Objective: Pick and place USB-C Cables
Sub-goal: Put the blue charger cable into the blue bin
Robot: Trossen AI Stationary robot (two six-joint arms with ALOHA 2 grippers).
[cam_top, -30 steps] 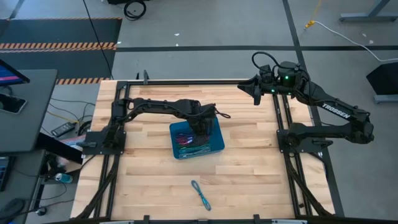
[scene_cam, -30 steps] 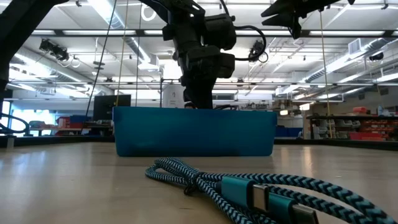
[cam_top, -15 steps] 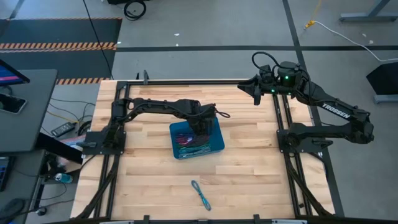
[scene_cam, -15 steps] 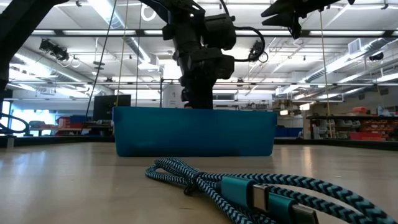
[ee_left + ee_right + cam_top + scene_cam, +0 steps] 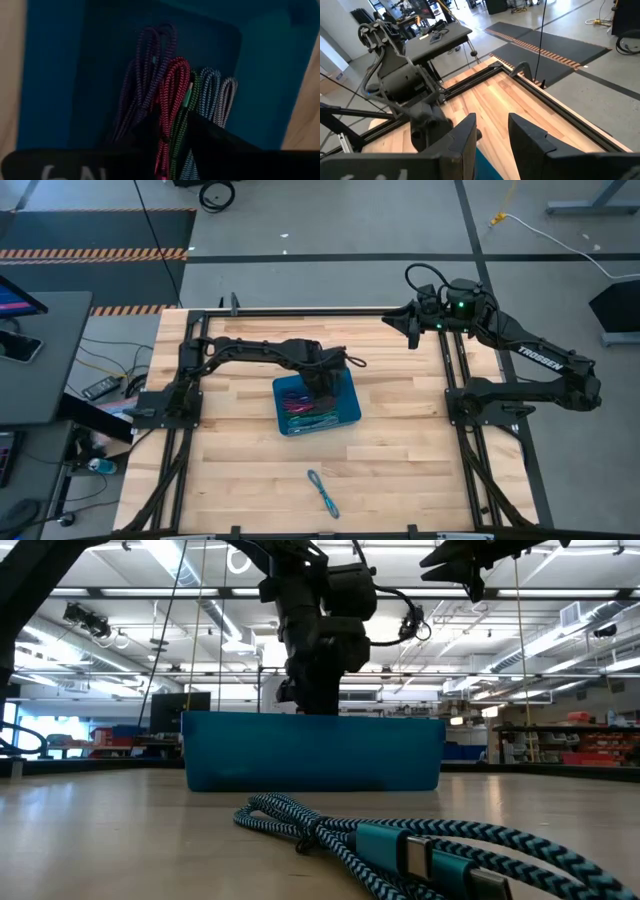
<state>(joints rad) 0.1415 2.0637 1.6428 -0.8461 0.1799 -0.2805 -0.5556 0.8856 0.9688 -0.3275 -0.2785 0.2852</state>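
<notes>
A blue bin (image 5: 347, 413) in the table's middle holds several folded USB-C cables (image 5: 305, 410). In the left wrist view these lie side by side: purple (image 5: 150, 60), maroon (image 5: 170, 95), green (image 5: 186, 100), blue (image 5: 207, 90) and grey (image 5: 227, 97). One teal cable (image 5: 322, 492) lies loose on the table near its near edge, and fills the front of the low view (image 5: 400, 840). My left gripper (image 5: 172, 142) reaches down into the bin (image 5: 318, 700), open, its fingers on either side of the maroon and green cables. My right gripper (image 5: 408, 322) waits open, high over the far right corner. My left gripper comes into the bin from above, pointing down, and its fingers (image 5: 150, 132) flank the maroon cable's strands (image 5: 167, 125) and the green one beside them. Whether the fingers touch these cables, I cannot tell. The cables lie on the bin's floor.
The bin's walls (image 5: 310, 750) stand around the left gripper's fingers. Black frame rails (image 5: 300, 310) run along the table's far, left and right edges. Bare wood (image 5: 240, 470) lies between the bin and the loose teal cable. The right wrist view shows the left arm's base (image 5: 400, 75).
My left gripper has edged slightly toward the table's left while its fingers stayed inside the bin. The cables and the right arm have kept still.
</notes>
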